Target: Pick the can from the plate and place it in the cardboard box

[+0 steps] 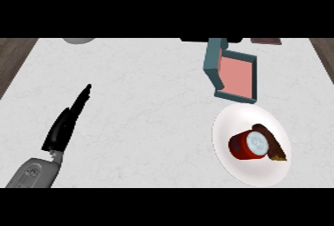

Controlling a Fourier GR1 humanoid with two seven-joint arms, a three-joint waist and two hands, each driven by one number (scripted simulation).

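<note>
A red can (250,144) with a pale blue-white top lies on a white plate (244,118) at the right of the counter. Behind the can, a dark brown strip (276,145) also rests on the plate. Just beyond the plate stands a box (236,75) with teal walls and a pink inside, its mouth open. My left hand (62,128) shows at the left, far from plate and box, fingers straight and pointing away, holding nothing. My right hand does not show.
A grey round object (78,40) sits at the far left edge of the counter. A dark object (199,39) and a brownish one (267,42) lie at the far edge behind the box. Wood floor shows past both side edges.
</note>
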